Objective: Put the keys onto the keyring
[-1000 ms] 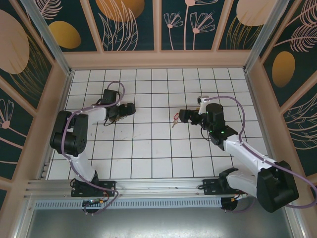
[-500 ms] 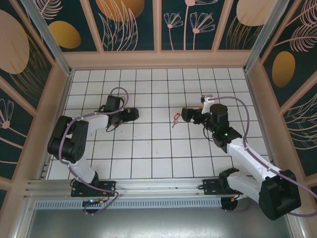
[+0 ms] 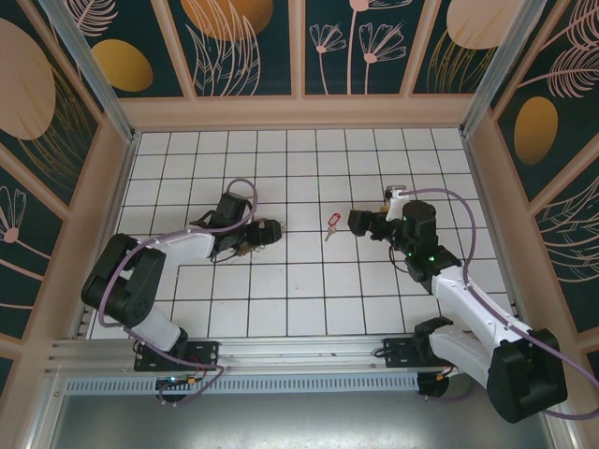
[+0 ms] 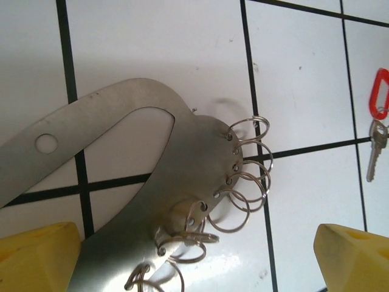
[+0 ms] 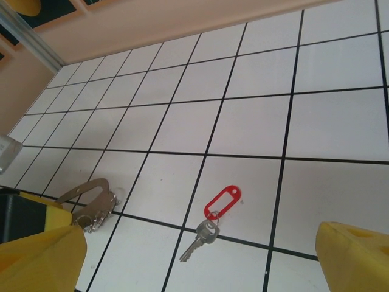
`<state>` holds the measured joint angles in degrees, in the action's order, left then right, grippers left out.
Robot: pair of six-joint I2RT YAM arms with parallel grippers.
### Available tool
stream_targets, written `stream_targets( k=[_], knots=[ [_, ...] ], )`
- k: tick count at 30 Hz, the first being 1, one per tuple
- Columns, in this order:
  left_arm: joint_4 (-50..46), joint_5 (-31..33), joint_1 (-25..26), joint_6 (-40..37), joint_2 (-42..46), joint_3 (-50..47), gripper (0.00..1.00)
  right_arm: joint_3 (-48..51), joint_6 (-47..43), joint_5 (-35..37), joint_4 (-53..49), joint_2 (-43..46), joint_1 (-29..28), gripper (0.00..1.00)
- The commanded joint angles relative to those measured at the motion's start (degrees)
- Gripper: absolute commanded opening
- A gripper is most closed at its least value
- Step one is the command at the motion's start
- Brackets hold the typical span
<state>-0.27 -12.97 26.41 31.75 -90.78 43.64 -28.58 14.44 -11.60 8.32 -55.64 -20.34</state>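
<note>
While both arms are stretched toward the middle of the white tiled bench (image 3: 299, 290), nothing is held now, though the left pincer has already moved the keyring. The small silvery metal key (image 5: 196, 242) with its red oblong plastic tag (image 5: 222, 199) lies flat on a tile, just in front of the right pincer (image 3: 357, 222). This pincer has its jaws wide apart and empty, and the key is seen between its two yellow fingers (image 5: 42, 258) but not touching them.

The flat silvery metal keyring (image 4: 182, 164), a curved plate with a row of thin wire rings (image 4: 249, 167) along its edge, lies on the bench under the left pincer (image 3: 265, 232). The jaws of the left pincer are also wide apart. Whether they touch the plate cannot be told. The key lies near the keyring but clearly apart from it, on the side of the rings.

The next move probably calls for the right pincer to come down and close on the key or its tag. The left pincer should then hold the plate steady, so that the key can be brought to one wire ring, which will need a fine alignment.
</note>
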Motion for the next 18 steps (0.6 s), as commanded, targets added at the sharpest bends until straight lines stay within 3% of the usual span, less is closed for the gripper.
stream_targets(
  k=[1,5,11,18],
  knots=[
    [-6.9,1.4,-0.1,-1.5,3.0,3.7,0.98,1.5,1.4,-3.4,-0.4,0.8,0.3,0.96],
    [-10.8,5.2,-0.7,-4.8,3.2,6.5,0.98,2.3,2.3,-6.6,0.4,-0.5,-0.1,0.93],
    [-9.8,5.2,-4.6,-6.7,1.3,6.9,0.94,1.9,2.3,-8.1,0.7,-2.8,-2.7,0.89],
    [-9.7,6.0,-6.1,-11.0,-6.6,11.1,0.90,0.5,3.2,-7.8,2.3,-7.3,-6.5,0.87]
  ],
)
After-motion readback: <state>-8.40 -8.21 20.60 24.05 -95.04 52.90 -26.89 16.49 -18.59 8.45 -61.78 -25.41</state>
